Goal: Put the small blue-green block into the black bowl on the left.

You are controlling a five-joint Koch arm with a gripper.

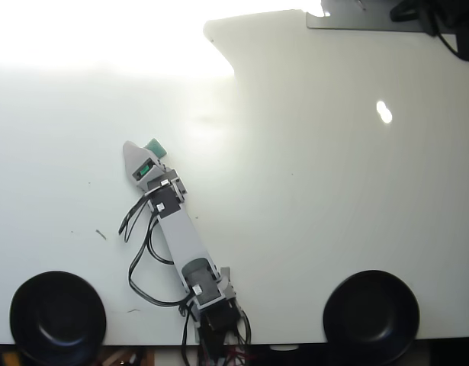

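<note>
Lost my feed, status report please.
Gripper over the block, jaws wide open but closing. Block partly hidden, on table. Left bowl empty, path clear.

a second black bowl [371, 306] sits on the white table [310, 191].
</note>
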